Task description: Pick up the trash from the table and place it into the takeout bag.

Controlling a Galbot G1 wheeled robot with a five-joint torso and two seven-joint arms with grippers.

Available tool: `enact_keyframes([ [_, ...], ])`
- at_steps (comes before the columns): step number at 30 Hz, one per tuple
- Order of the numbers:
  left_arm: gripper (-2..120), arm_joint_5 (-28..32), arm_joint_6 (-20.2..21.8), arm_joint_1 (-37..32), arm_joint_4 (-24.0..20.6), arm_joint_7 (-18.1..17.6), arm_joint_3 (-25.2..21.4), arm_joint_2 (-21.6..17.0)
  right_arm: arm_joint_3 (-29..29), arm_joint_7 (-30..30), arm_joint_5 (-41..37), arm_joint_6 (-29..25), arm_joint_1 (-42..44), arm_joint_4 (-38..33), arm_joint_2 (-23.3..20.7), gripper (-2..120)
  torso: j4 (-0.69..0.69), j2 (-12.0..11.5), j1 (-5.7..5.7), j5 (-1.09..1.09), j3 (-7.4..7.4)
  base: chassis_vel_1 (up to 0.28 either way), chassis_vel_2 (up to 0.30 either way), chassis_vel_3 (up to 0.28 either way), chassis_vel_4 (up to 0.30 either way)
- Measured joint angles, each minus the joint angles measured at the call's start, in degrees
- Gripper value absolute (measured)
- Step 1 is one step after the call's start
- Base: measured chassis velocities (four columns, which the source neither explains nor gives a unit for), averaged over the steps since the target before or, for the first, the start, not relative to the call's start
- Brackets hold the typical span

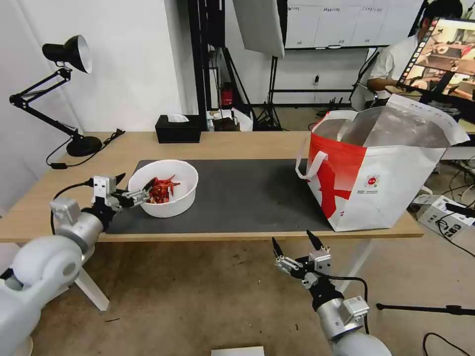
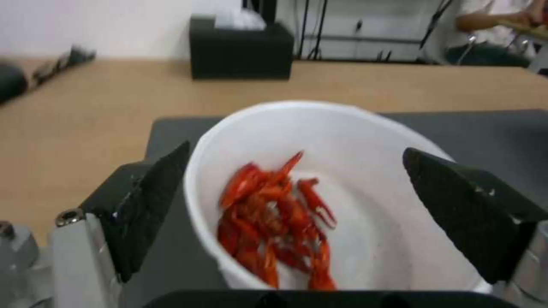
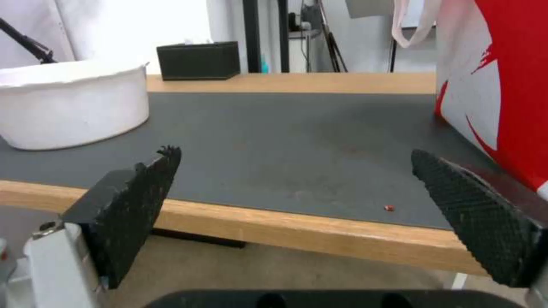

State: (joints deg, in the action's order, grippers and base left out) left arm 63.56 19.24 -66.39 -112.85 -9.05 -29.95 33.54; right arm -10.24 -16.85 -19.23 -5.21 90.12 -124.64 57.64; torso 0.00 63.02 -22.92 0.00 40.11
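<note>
The left gripper (image 1: pixel 134 187) is spread wide at the near rim of the bowl (image 1: pixel 170 198), which sits on the mat (image 1: pixel 247 198) left of the bag (image 1: pixel 381 183). The right gripper (image 1: pixel 294 242) hangs spread below the table (image 1: pixel 237 143) edge.

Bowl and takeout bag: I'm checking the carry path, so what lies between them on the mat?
Only bare dark mat lies between the white bowl and the takeout bag in the head view; the right wrist view adds one tiny red scrap.

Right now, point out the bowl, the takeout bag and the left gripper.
bowl (image 1: pixel 182 173): head view, inner wall.
takeout bag (image 1: pixel 396 183): head view, white front panel.
left gripper (image 1: pixel 136 187): head view, midway between fingertips, at the bowl's near rim.
</note>
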Motion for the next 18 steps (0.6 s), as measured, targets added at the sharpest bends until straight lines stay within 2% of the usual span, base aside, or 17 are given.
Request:
enact_keyframes([
  [1, 100, 2.2, 2.2, 1.0, 0.4, -1.1, 0.1, -0.3, 0.0, 0.0, 0.0, 0.0, 0.0, 0.0, 0.0, 100, 0.0, 0.0, 0.0, 0.0, 0.0, 0.0, 0.0, 0.0, 0.0],
  [2, 100, 2.2, 2.2, 1.0, 0.4, -1.1, 0.1, -0.3, 0.0, 0.0, 0.0, 0.0, 0.0, 0.0, 0.0, 100, 0.0, 0.0, 0.0, 0.0, 0.0, 0.0, 0.0, 0.0, 0.0],
  [5, 100, 9.0, 11.1, 5.6, 2.7, -5.3, 1.4, -1.1, 0.0, 0.0, 0.0, 0.0, 0.0, 0.0, 0.0, 100, 0.0, 0.0, 0.0, 0.0, 0.0, 0.0, 0.0, 0.0, 0.0],
  [6, 100, 9.0, 11.1, 5.6, 2.7, -5.3, 1.4, -1.1, 0.0, 0.0, 0.0, 0.0, 0.0, 0.0, 0.0, 100, 0.0, 0.0, 0.0, 0.0, 0.0, 0.0, 0.0, 0.0, 0.0],
  [7, 100, 11.6, 14.1, 7.1, 3.7, -6.6, 1.8, -1.2, 0.0, 0.0, 0.0, 0.0, 0.0, 0.0, 0.0, 100, 0.0, 0.0, 0.0, -0.01, 0.0, 0.0, 0.0, 0.0, 0.0],
  [9, 100, 15.6, 17.5, 9.8, 5.5, -8.7, 3.2, -1.2, 0.0, 0.0, 0.0, 0.0, 0.0, 0.0, 0.0, 100, 0.01, 0.0, 0.0, 0.0, 0.0, 0.0, 0.0, 0.0, 0.0],
  [13, 100, 19.6, 20.0, 13.2, 8.4, -10.9, 5.2, -0.6, 0.0, 0.0, 0.0, 0.0, 0.0, 0.0, 0.0, 100, 0.0, 0.0, 0.0, -0.01, 0.0, 0.0, 0.0, 0.0, 0.0],
  [18, 100, 22.2, 21.1, 16.2, 11.3, -12.7, 7.5, -0.1, 0.0, 0.0, 0.0, 0.0, 0.0, 0.0, 0.0, 100, 0.01, 0.0, 0.0, -0.01, 0.0, 0.0, 0.0, 0.0, 0.0],
])
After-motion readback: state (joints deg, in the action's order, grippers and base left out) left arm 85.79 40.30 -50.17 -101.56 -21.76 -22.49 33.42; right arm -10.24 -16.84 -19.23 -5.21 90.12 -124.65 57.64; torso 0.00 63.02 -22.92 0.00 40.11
